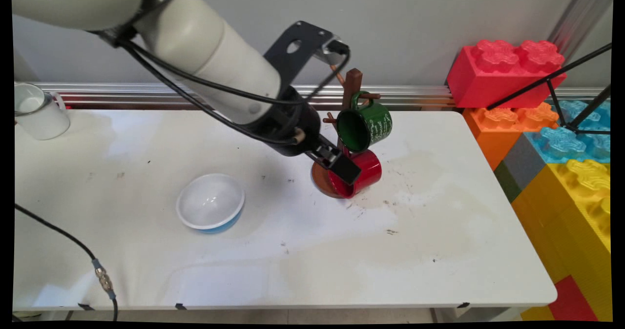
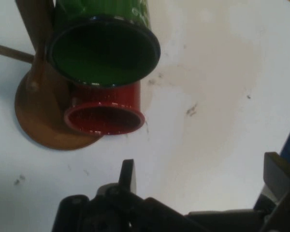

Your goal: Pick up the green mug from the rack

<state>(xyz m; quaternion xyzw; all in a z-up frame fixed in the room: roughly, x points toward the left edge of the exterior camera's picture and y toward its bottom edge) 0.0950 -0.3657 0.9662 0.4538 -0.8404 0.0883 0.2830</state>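
The gripper (image 2: 198, 176) hangs wide open beside the red mug (image 1: 360, 173) on the mug tree (image 1: 352, 82). A green mug (image 1: 365, 124) hangs just above; the fingers hold nothing

White desk (image 1: 439, 251), scuffed and stained, with brownish smears across the right half and small dark specks scattered about (densest just near and right of the stand). Resting on it toward the near left of centre: a white bowl (image 1: 211, 202) with a blue outside, upright and open. At the far left corner: a white mug (image 1: 39, 110), upright, handle turned right. Near the middle, slightly far: a brown wooden mug stand (image 1: 352, 82) on a round base (image 2: 41, 125), flat on the surface. Trailing over the near left edge: a black cable (image 1: 58, 231) with a metal connector.
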